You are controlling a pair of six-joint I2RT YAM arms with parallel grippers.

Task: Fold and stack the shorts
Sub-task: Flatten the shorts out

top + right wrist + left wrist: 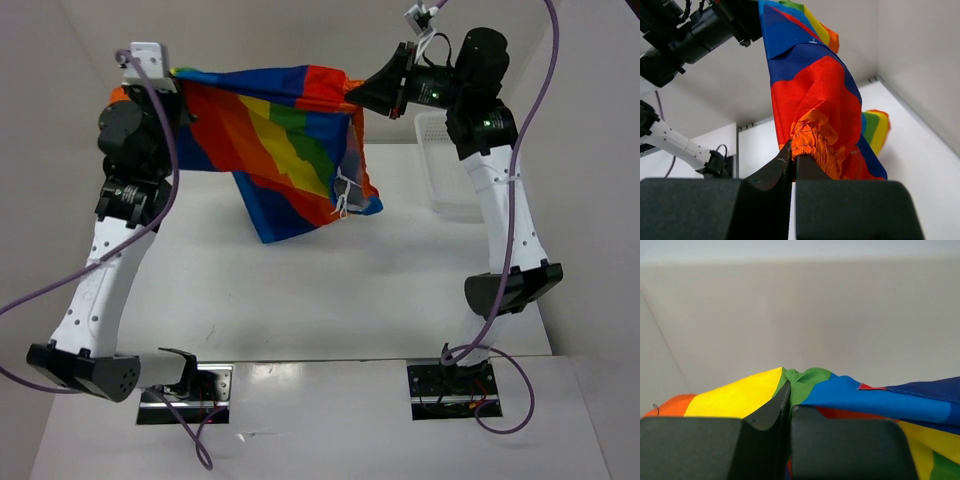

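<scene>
The rainbow-striped shorts (pixel 285 140) hang stretched in the air between both grippers, above the far part of the table. My left gripper (pixel 172 80) is shut on the shorts' left top edge; in the left wrist view its jaws (pixel 790 395) pinch green and yellow cloth (pixel 805 385). My right gripper (pixel 358 92) is shut on the right top edge; in the right wrist view it (pixel 794 157) clamps the gathered orange waistband (pixel 812 142). The lower part of the shorts droops to a point with a white drawstring (pixel 343 200) dangling.
A white mesh basket (pixel 440 165) stands at the far right of the white table (pixel 330 290), partly behind the right arm. Walls close in at the left, back and right.
</scene>
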